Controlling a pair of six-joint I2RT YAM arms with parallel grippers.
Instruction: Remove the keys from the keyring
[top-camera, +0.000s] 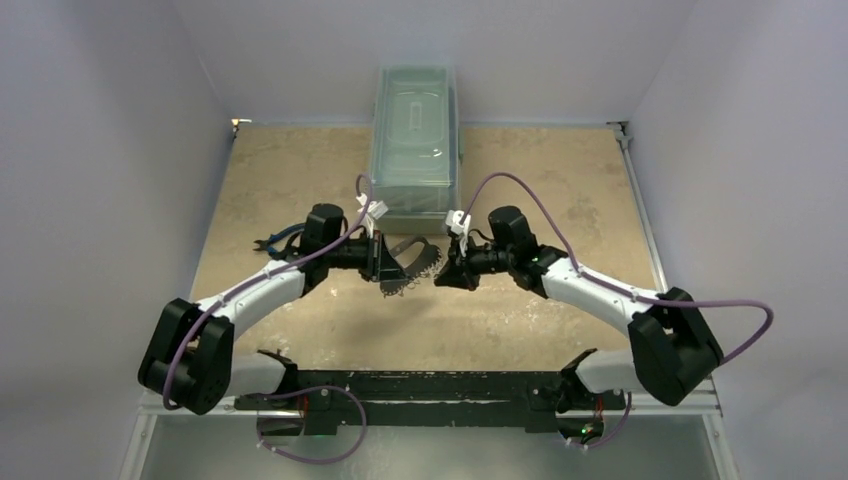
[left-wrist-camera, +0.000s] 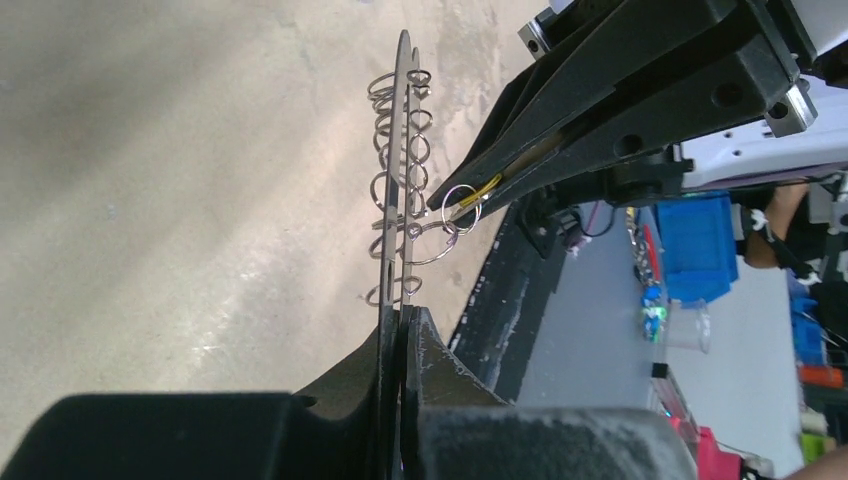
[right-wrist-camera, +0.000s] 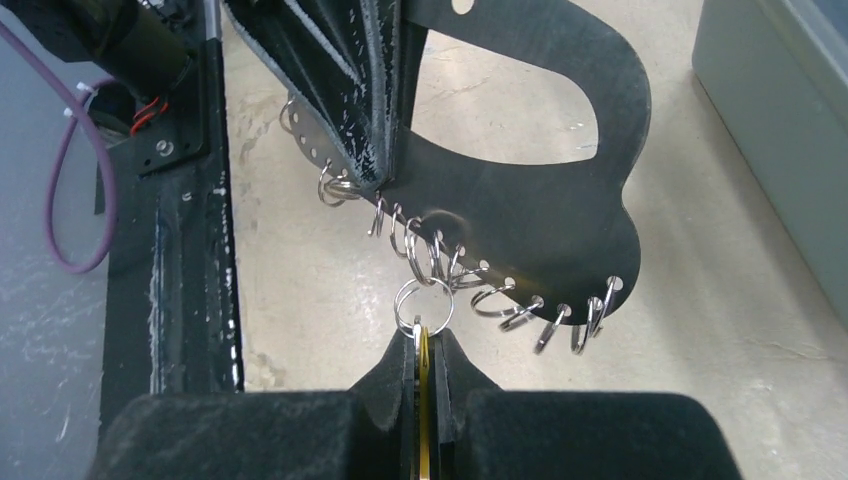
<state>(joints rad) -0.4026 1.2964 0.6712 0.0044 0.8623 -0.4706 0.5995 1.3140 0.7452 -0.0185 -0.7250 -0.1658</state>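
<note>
Tan tabletop (top-camera: 520, 330), middle: left gripper (left-wrist-camera: 403, 318) clamped on the keyring (right-wrist-camera: 540, 200), a dark plate edged with small loops; right gripper (right-wrist-camera: 428, 338) pinching a yellow key (right-wrist-camera: 424, 380) hung on one loop (right-wrist-camera: 422, 303). The top view shows blue pliers (top-camera: 278, 239) toward the left edge and a clear box (top-camera: 415, 140) at the far edge.

Flat dark keyring plate (right-wrist-camera: 540, 220) aloft, silvery split rings (right-wrist-camera: 500, 300) along its rim, thin yellow key (right-wrist-camera: 423, 400) on one.

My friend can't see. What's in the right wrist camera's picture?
The right gripper pinches a yellow key below a flat dark plate edged with many silvery rings. The left gripper clamps that plate at the top, over a tan table.
</note>
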